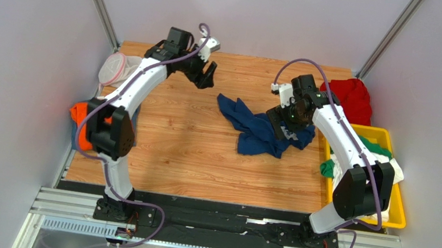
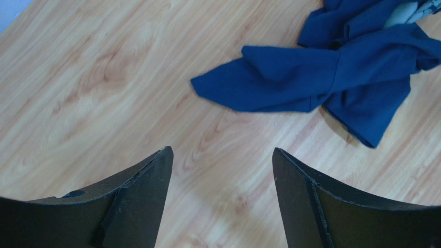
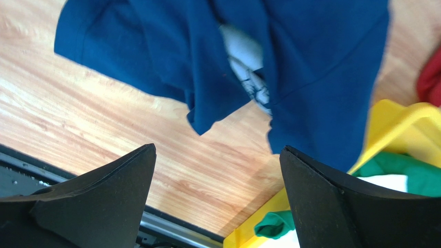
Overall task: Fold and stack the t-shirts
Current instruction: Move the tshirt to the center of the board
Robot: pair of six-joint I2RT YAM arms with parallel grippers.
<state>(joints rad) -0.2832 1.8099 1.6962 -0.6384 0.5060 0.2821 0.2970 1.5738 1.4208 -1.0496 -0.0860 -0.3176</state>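
A navy blue t-shirt lies crumpled on the wooden table, right of centre. Part of its pale print shows between folds. My right gripper hovers over the shirt's right end, open, with only table between its fingers. My left gripper is open too, at the back of the table, apart from the shirt's left tip, with bare wood between its fingers. A red t-shirt sits bunched at the back right. An orange t-shirt lies at the left edge.
A yellow bin at the right edge holds green and white t-shirts; its corner is close to my right fingers. A white mesh pouch with a pink rim lies back left. Grey walls enclose the table.
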